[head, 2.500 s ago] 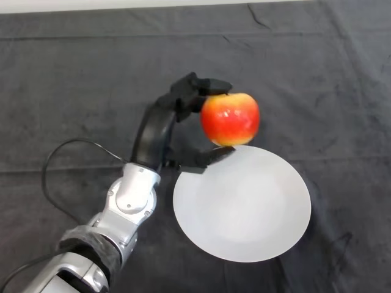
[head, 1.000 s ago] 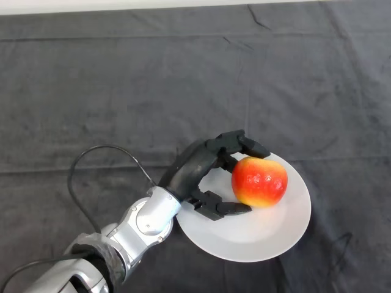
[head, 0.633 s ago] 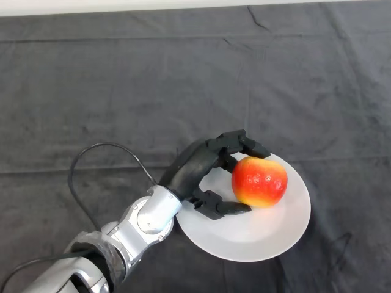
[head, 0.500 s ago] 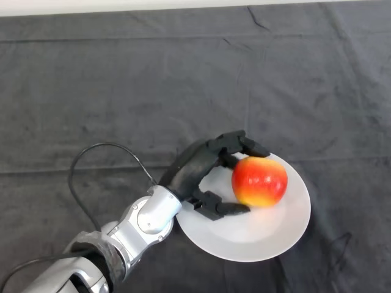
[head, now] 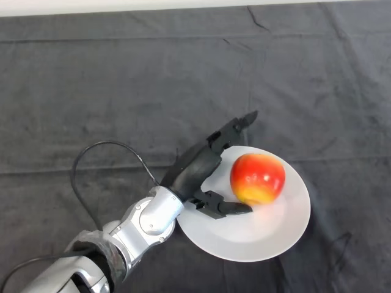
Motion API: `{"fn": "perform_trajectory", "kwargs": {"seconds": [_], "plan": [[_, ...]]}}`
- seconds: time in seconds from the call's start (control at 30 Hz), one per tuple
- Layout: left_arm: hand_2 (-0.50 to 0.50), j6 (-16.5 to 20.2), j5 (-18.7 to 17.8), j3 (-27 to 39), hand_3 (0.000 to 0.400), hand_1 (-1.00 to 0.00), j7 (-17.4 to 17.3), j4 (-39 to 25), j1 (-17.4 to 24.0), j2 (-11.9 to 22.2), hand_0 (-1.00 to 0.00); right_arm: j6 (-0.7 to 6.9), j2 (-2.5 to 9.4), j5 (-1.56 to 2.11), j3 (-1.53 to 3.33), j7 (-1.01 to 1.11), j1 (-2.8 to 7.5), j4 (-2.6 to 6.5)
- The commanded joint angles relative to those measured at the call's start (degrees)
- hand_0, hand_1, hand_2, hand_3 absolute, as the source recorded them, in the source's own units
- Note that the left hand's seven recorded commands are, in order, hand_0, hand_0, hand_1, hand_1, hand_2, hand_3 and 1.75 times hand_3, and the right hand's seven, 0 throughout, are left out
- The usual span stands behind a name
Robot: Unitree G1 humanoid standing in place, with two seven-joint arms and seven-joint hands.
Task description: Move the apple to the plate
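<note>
Apple [head: 257, 178] on plate [head: 275, 235]; hand [head: 198, 170] just opened, still beside it.

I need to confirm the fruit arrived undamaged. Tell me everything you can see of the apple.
The apple is round, glossy, mostly red with a yellow-orange patch low on the side facing the camera and small light highlights on top. No bruise or cut shows on the visible side. It sits on the white plate, in the plate's upper half. The left hand is open beside it: the fingers point away above it, and the thumb lies by its lower left; contact there cannot be told.
</note>
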Motion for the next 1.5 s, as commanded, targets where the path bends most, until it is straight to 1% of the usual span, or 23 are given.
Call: {"fn": "perform_trajectory", "kwargs": {"seconds": [0.03,0.27,0.57,0.8,1.07,1.13,1.2,1.27,1.37,1.5], "plan": [[0.00,0.04,2.20,-0.35,0.000,0.00,0.38,3.06,-0.81,2.69,0.00,-0.38,-1.18,0.46,-0.28,0.02,2.21,0.61],[0.00,-2.02,2.90,1.66,0.000,0.00,2.45,3.59,-0.98,3.55,0.00,-0.38,-1.19,0.46,-0.28,0.03,2.21,0.63],[0.00,-4.96,2.44,5.89,0.000,0.00,3.20,4.61,-1.20,5.93,0.00,-0.38,-1.20,0.46,-0.29,0.04,2.20,0.65],[0.00,-5.44,3.36,8.26,0.000,0.00,6.26,5.49,-1.08,5.31,0.00,-0.38,-1.21,0.45,-0.29,0.04,2.19,0.67],[0.00,-5.63,4.34,9.93,0.000,0.00,7.87,6.00,-0.89,4.57,0.00,-0.38,-1.21,0.45,-0.29,0.05,2.19,0.68],[0.00,-6.59,3.60,10.98,0.000,0.00,6.43,5.85,-0.56,6.02,0.00,-0.38,-1.21,0.45,-0.29,0.05,2.18,0.68],[0.00,-8.55,1.64,13.26,0.000,0.00,3.42,5.38,0.38,9.63,0.00,-0.38,-1.21,0.45,-0.29,0.05,2.18,0.69],[0.00,-9.60,0.23,15.27,0.000,0.00,1.84,5.43,0.86,12.10,0.00,-0.38,-1.21,0.45,-0.29,0.05,2.19,0.68],[0.00,-10.25,-1.06,17.96,0.000,0.00,1.41,6.01,1.24,14.42,0.00,-0.38,-1.21,0.44,-0.29,0.05,2.19,0.68],[0.00,-10.28,-2.14,21.07,0.000,0.00,2.37,6.95,1.71,16.01,0.00,-0.38,-1.21,0.44,-0.29,0.05,2.18,0.68]]}}
